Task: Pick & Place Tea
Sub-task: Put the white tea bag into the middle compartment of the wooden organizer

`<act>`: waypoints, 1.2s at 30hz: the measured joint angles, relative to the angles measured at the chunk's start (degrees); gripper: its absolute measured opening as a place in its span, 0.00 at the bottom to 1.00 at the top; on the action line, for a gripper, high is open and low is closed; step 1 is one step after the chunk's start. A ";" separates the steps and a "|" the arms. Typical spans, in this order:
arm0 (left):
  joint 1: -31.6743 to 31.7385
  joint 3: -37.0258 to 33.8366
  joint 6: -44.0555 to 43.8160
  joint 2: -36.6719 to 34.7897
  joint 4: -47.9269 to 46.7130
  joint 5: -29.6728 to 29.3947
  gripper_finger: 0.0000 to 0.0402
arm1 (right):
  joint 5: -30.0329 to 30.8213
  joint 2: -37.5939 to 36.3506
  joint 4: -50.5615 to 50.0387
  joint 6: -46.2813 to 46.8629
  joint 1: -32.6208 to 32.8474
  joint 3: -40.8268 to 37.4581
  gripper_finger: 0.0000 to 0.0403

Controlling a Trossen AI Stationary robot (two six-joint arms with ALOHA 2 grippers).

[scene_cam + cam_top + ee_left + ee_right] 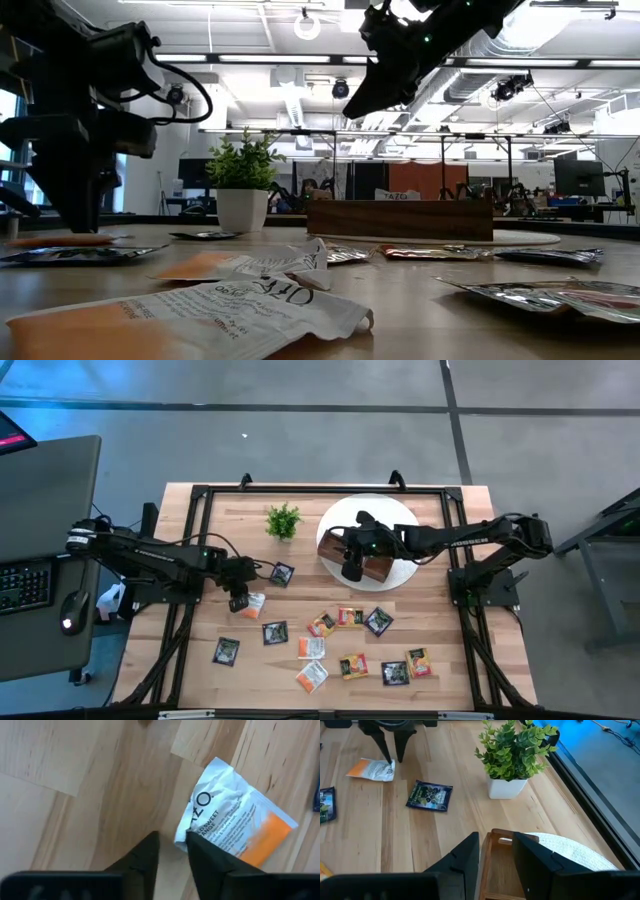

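Left gripper (172, 850): I see jaws narrowed at the white corner of the white-and-orange sachet (240, 827); grasp unclear.
Sachet: flat on the table (200, 670), long axis slanting away.
Right gripper (495, 852): parted, empty, over the wooden tray (502, 865).

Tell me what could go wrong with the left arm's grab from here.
1. The left gripper straddles only the crumpled white corner of the orange sachet; a corner pinch may slip or tear.
2. A black sachet lies close beside it and could get nudged.
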 joint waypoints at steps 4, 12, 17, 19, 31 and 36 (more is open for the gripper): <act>0.04 -0.11 1.71 0.03 1.46 -0.07 0.04 | 0.00 0.00 0.00 0.00 0.00 0.00 0.28; -0.04 -0.22 4.50 -1.11 9.76 0.56 0.03 | 0.00 0.00 0.00 0.27 0.00 0.00 0.28; 0.00 1.49 7.59 -3.42 21.46 -6.20 0.01 | 0.00 0.00 0.02 7.38 -0.07 0.00 0.28; 0.00 4.08 9.79 -3.81 22.46 -11.53 0.02 | -0.02 0.00 0.09 10.00 -0.07 0.00 0.28; 0.04 17.08 25.63 2.19 28.03 -24.32 0.02 | -6.07 2.65 8.62 8.16 -0.04 -0.01 0.28; 0.04 20.27 24.31 5.79 27.57 -29.54 0.02 | -13.65 4.95 14.29 4.46 0.07 0.00 0.28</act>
